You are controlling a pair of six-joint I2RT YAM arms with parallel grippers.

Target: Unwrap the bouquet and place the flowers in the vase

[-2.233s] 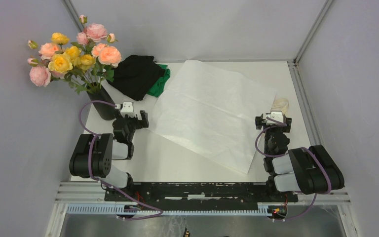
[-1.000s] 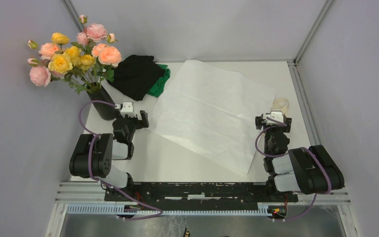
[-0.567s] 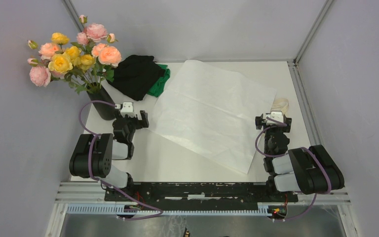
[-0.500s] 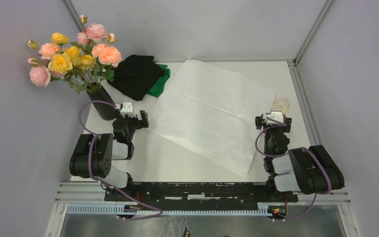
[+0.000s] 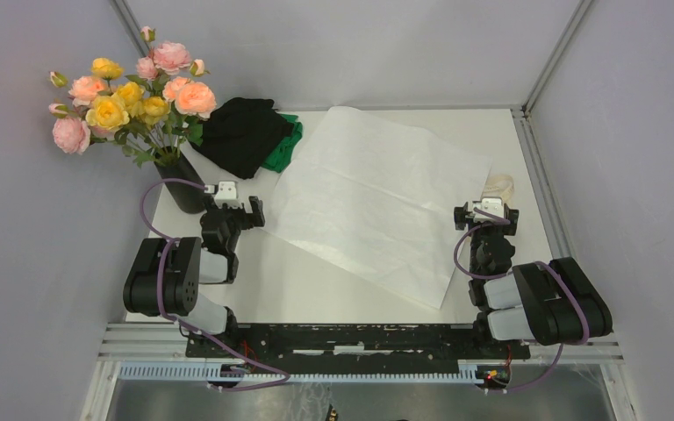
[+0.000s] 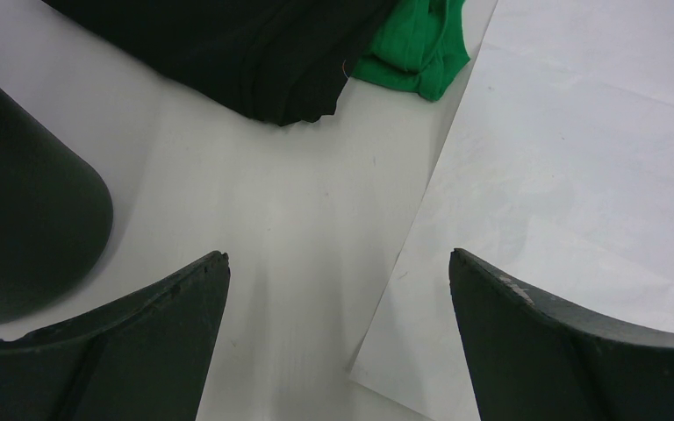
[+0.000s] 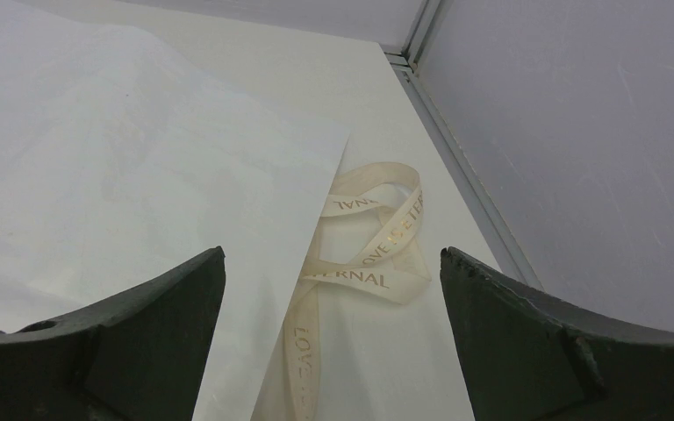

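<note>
— What took up most of the room in there?

— The flat white table (image 5: 316,289), filling the middle of the overhead view. A large creased white paper sheet (image 5: 377,206) lay spread open across it, from the centre out to the right.

— And the flowers?

— A bunch of pink, peach and yellow artificial roses (image 5: 132,92) on leafy green stems stood in the upper left. Their stems were down inside the tall matte black vase (image 5: 186,198), which stood upright on the table. To the right of them sat a crumpled black-and-green cloth heap (image 5: 246,136), just beside the paper's upper-left edge.

— What were the arms doing?

— Nothing much. The left gripper (image 6: 335,263) sat just below and to the right of the vase in the overhead view. Its jaws were spread wide with only bare table and the paper's edge between them. The right gripper (image 7: 333,254) was at the right-hand edge of the sheet, jaws equally wide and holding nothing.

— Anything smaller?

— A cream ribbon (image 7: 369,246) with gold lettering lay in loose loops against the paper's right corner, just above the right gripper in the overhead view.
</note>
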